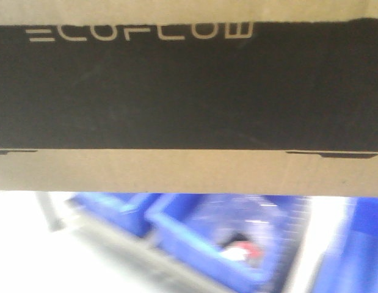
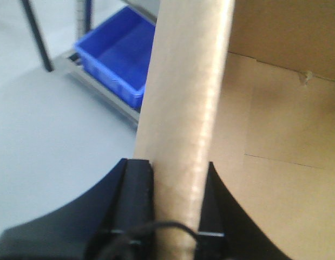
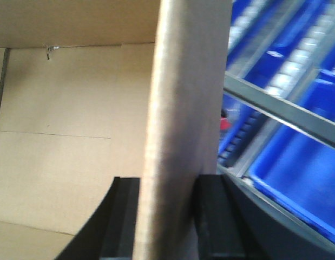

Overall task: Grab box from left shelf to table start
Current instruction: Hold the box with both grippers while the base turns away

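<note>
Box: brown cardboard box [image 1: 189, 174] with a black panel [image 1: 189, 91] reading "ECOFLOW" in pale letters; it fills the upper two thirds of the front view, close to the camera and level; bins and rack show below its lower edge; what it rests on, if anything, cannot be told.

Left gripper: left gripper [image 2: 175, 184] pinches an upright cardboard edge of the box; a black finger [image 2: 136, 187] presses each face; more brown cardboard spreads to the right of that edge; a thin black cable [image 2: 167, 226] crosses the cardboard low down.

Right gripper: right gripper [image 3: 167, 195] clamps another upright edge of the box the same way, black fingers [image 3: 210, 206] tight on both faces; the box's broad face lies to the left.

Shelf: shelf [image 3: 281, 108] shows in the right wrist view as a grey rail slanting past the box, with roller tracks [image 3: 297, 54] above it.

Bins: blue bins [image 1: 195, 244] sit blurred below the box in the front view, one with something red and white [image 1: 243, 251] in it; one more bin [image 2: 116, 54] stands beyond the left gripper.

Pale surface: pale surface [image 1: 30, 256] at lower left of the front view; whether it is table or floor cannot be told.
</note>
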